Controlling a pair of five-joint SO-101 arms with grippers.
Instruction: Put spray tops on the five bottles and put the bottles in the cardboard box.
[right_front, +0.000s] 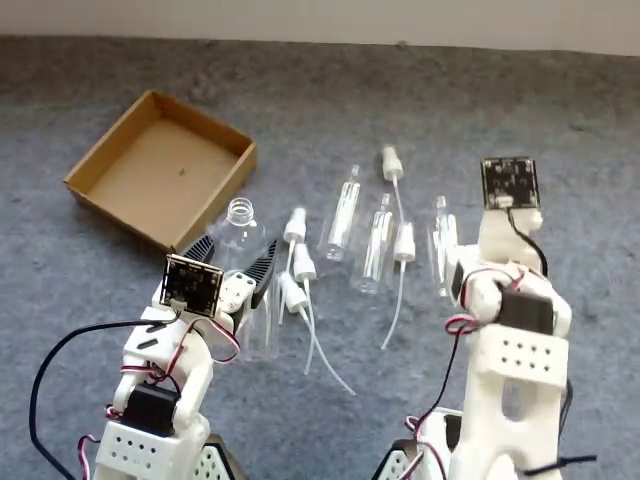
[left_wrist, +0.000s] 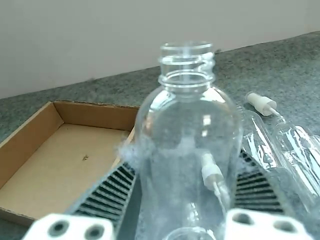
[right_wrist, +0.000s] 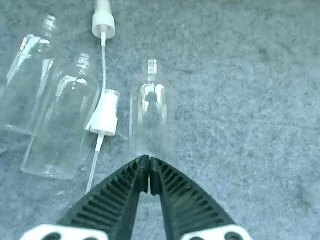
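Left wrist view: left tool (left_wrist: 187, 161) clamps the round bottle (left_wrist: 185, 110), cardboard box (left_wrist: 95, 114) at lower left — right tool (right_wrist: 149, 172) pinched closed, empty. Best to brace the neck upright, then seat a spray top (right_wrist: 103, 117) squarely.

Setting: a small robotics test bench. A white left arm (right_front: 160, 420) at lower left and a white right arm (right_front: 515, 370) at lower right carry exposed wiring (right_front: 461, 324) and bare circuit boards (right_front: 510, 183). They stand on a grey carpet-like work surface (right_front: 560, 110), with a plain pale wall (right_front: 320, 15) along the top edge.
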